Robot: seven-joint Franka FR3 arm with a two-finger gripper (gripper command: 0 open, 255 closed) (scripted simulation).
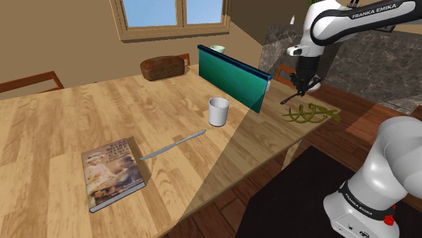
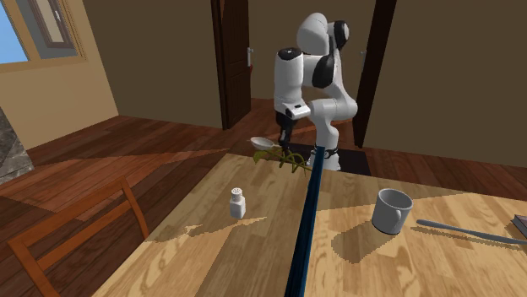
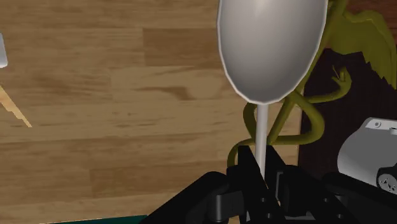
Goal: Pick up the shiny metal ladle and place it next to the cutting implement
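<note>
My gripper [image 3: 257,170] is shut on the thin handle of the shiny metal ladle [image 3: 272,44], whose rounded bowl sticks out well beyond the fingers. In the shoulder view the gripper [image 1: 304,84] hangs above the table's far right corner, with the ladle [image 1: 291,99] slanting down from it. The second exterior view has the ladle bowl [image 2: 263,143] just beside the gripper [image 2: 285,137], lifted off the table. A long silver knife [image 1: 173,145] lies flat mid-table, far from the gripper; its blade [image 2: 469,232] lies past the mug.
An olive-green twisted figure [image 1: 311,113] lies right under the gripper. An upright teal board [image 1: 233,76] and a white mug [image 1: 218,111] stand between gripper and knife. A book [image 1: 112,172] lies near the knife. A salt shaker [image 2: 238,202] and a chair [image 2: 76,228] are there too.
</note>
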